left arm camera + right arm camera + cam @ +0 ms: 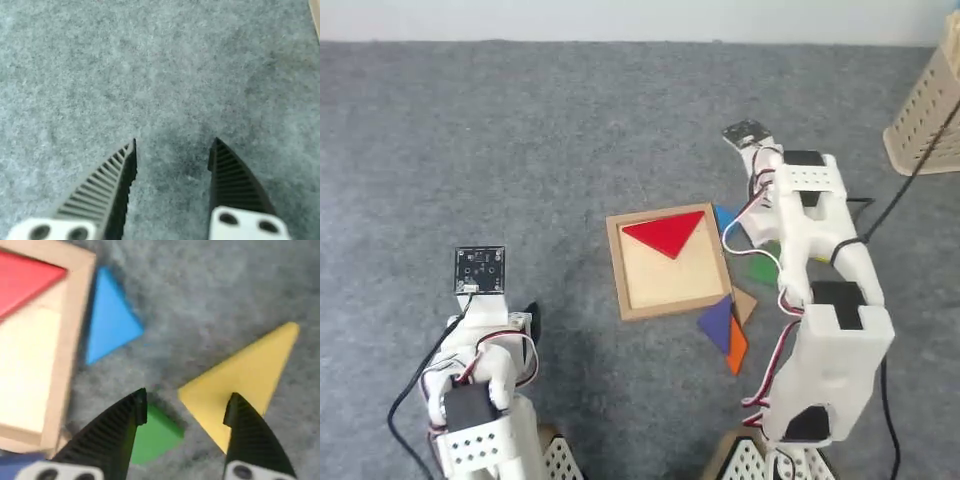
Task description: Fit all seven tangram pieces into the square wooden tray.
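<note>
Left hand (174, 145): released, its two black ribbed fingers (112, 182) spread, nothing between them. It sits over bare grey felt-covered bench (520, 150), well apart from every piece.

Square wooden tray (616, 265): pale wood, raised rim, smooth floor, near the bench's middle. It holds one flat glossy red triangle (665, 235) against its far rim.

Just beside the tray's near right corner:
- violet-blue flat piece (718, 322);
- orange parallelogram (737, 348), touching the violet-blue piece;
- small tan wooden piece (745, 303).

Blue triangle (107, 322): flat and smooth, lying just outside the tray's right rim.

Green flat piece (152, 435): on the felt to the right of the tray, partly under one finger of the right hand.

Yellow triangle (245, 375): large and matte, beside the green piece, one edge under the other finger.

Right hand (187, 395): released, jaws wide apart, above the green piece and yellow triangle and grasping neither.
</note>
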